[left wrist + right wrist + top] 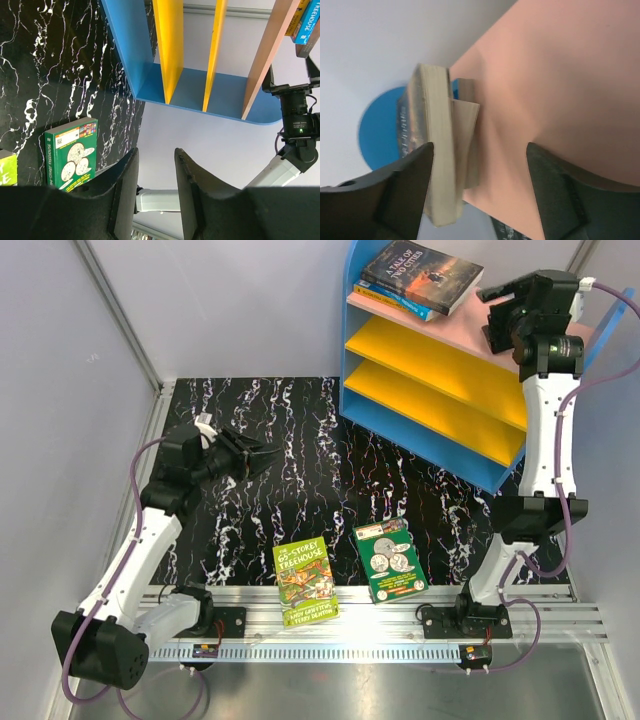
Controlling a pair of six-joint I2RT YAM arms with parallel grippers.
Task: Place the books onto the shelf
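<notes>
Right gripper (495,295) hangs over the pink top board (470,335) of the shelf (365,390), jaws spread wide, nothing between them. In the right wrist view the page edges of the stacked books lie flat on the board just beside one finger, with bare pink board across to the other. I read this as released, not grasping.

On that board, dark "A Tale of Two Cities" (422,272) lies on top of the blue book (395,297). The stack sits at the board's far-left end and overhangs the edge a little. Flat stacking suits thin paperbacks, which would likely slump if stood upright.

Left gripper (262,453) hovers above the worktop (260,410), jaws partly apart and empty, pointed roughly toward the shelf.

Two books are not yet shelved: the lime-green book (305,581) and the green coin book (390,560). Both lie face up at the near edge of the worktop, side by side, not touching, between the two arm bases, so probably within reach of either arm.

Judgement: about half done. Both yellow boards (430,355) are bare.
</notes>
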